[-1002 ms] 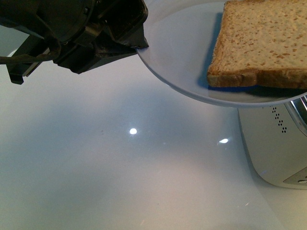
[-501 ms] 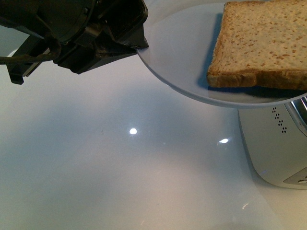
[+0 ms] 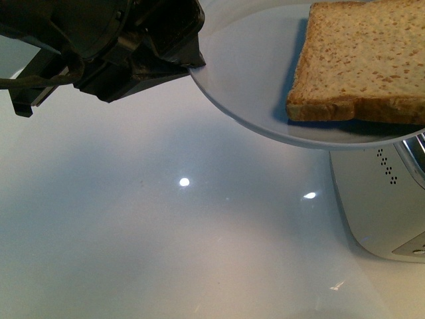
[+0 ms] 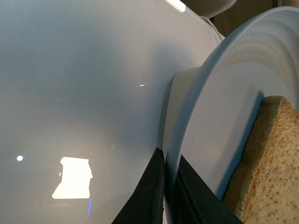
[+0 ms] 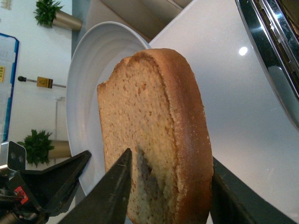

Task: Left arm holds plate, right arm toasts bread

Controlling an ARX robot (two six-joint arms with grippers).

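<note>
1. the bread [image 3: 362, 63] lies on the right half of the plate [image 3: 252, 80], with one crust edge near the plate's near rim.
2. the right gripper [image 5: 173, 196] straddles the slice, one dark finger [image 5: 112, 191] along its broad face and the other behind the crust. i cannot tell whether the fingers are pressing on it.
3. the left gripper [image 4: 170, 203] comes in from the left and pinches the plate's left rim. its jaws are narrow, with one finger on the inner face and one on the underside, and the plate is off the table.
4. the bread is light brown and speckled, with a darker tan crust and a rounded top. the plate is plain bluish white with a low rim.
5. a small red label [image 5: 21, 193] on the left arm is too small to read.
6. a white toaster [image 3: 382, 199] with rows of small holes stands under the plate's right side, near the right edge of the glossy white table [image 3: 166, 232].
</note>
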